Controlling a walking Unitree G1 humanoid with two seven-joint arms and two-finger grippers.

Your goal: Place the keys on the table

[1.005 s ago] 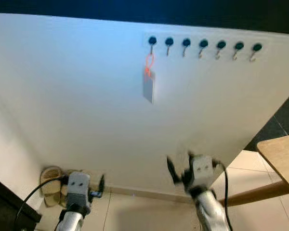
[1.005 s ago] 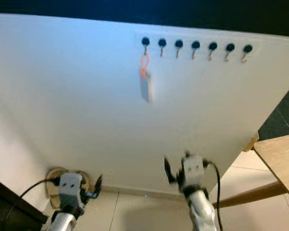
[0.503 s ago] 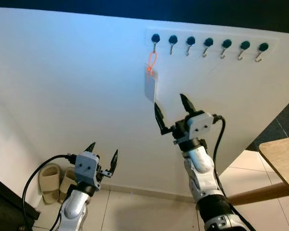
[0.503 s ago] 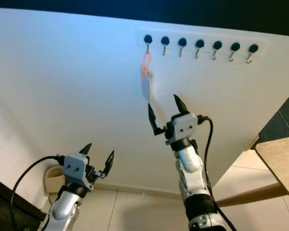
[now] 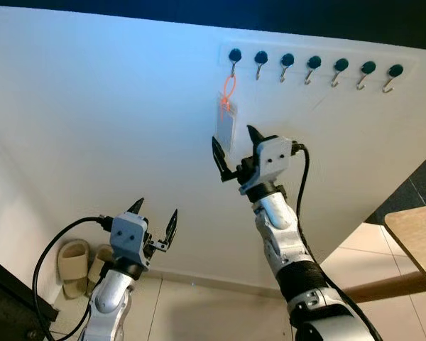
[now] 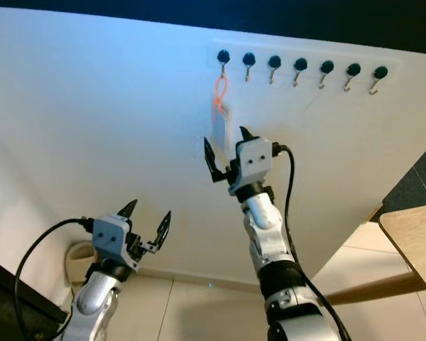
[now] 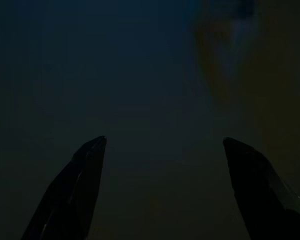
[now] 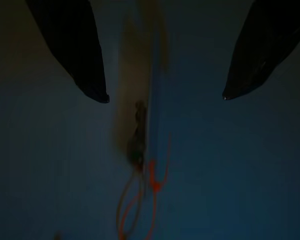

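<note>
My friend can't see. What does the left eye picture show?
The right gripper, open, reaches up at a key tag hanging by an orange loop from the first hook on a white wall. The left gripper hangs open lower down, above slippers.

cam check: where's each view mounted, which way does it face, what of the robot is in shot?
Left/right eye views: head stereo pair, facing the wall; both show the hook rack, key tag, right gripper and left gripper.
Left wrist view: dark, its open fingers.
Right wrist view: along open fingers at the shared key tag.
</note>
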